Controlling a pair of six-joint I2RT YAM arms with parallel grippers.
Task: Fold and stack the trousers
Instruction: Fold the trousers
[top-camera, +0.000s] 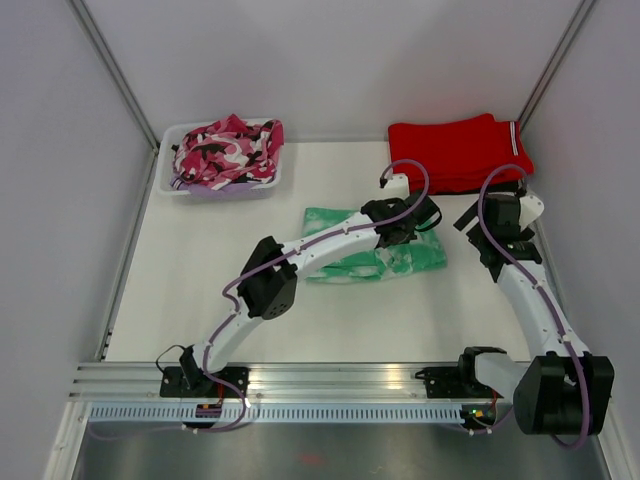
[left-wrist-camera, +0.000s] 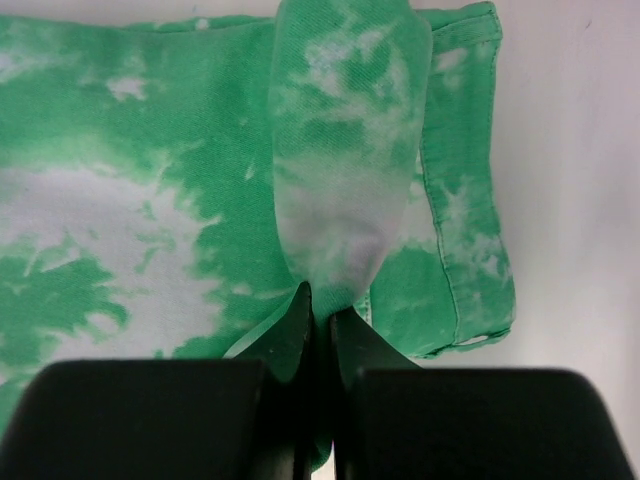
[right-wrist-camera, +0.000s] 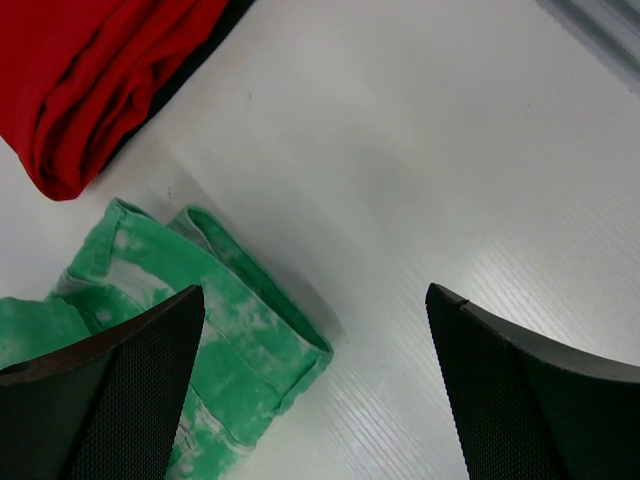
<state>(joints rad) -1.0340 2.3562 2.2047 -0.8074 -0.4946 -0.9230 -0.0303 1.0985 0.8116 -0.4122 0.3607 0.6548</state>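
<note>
- White table (top-camera: 200, 290), smooth and matte, closed in by pale walls (top-camera: 330, 60) on the left, right and far sides; an aluminium rail (top-camera: 330, 380) along the near edge, carrying both arm bases.
- At the far left corner, a white basket (top-camera: 168, 172) heaped with a pink, black and white camouflage garment (top-camera: 228, 150); at the far right corner, folded red trousers (top-camera: 455, 150) (right-wrist-camera: 90, 70) with a white stripe.
- Near the middle of the table, slightly right: green trousers (top-camera: 400, 262) (left-wrist-camera: 120, 230) (right-wrist-camera: 250, 330), mint with white tie-dye blotches, lying mostly flat in a folded bundle, apart from the basket and just near of the red pile.
- Left gripper (top-camera: 430, 222) (left-wrist-camera: 320, 305) over the right end of the green trousers, fingers pressed together on a raised fold of that fabric; in the left wrist view, the pinched fold bulging away from the fingertips above the flat layers, a stitched hem just to its right.
- Right gripper (top-camera: 468, 218) (right-wrist-camera: 315, 300) spread wide, holding nothing, hanging over bare table just right of the trousers' right end and close to the near edge of the red pile.
- Left arm stretched diagonally from its near-left base, elbow bent over the table, forearm crossing above the green fabric toward the right.
- Right arm rising from the near-right base along the right side, wrist bent leftward toward the left gripper, the two heads near but apart.
</note>
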